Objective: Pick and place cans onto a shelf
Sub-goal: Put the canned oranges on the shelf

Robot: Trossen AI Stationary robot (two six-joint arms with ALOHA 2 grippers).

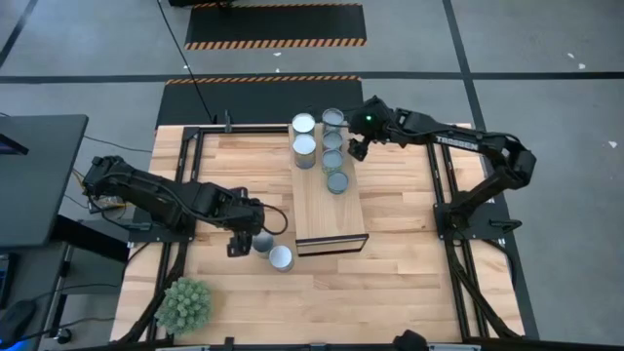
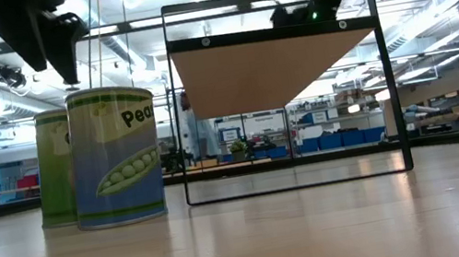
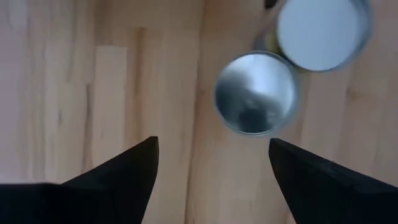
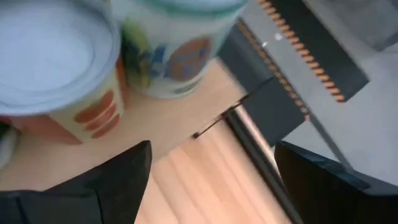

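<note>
The light-wood shelf (image 1: 330,210) stands mid-table. Several silver-topped cans stand upright on its far half in two rows, one of them (image 1: 332,139) near my right gripper. Two more cans (image 1: 261,242) (image 1: 281,257) stand on the table by the shelf's near left corner; the low view shows their green pea labels (image 2: 114,155). My left gripper (image 1: 238,242) hangs open above the table just left of these two; one can's top (image 3: 256,93) lies ahead of its fingers (image 3: 214,146). My right gripper (image 1: 357,148) is open and empty beside the shelf's far right edge, close to the cans (image 4: 56,62).
A green spiky plant (image 1: 184,304) sits at the table's near left corner. Black frame rails (image 1: 441,185) run along the table's sides. A dark side table (image 1: 34,175) stands off the left edge. Bare wood shows on the shelf's near half and right of the shelf.
</note>
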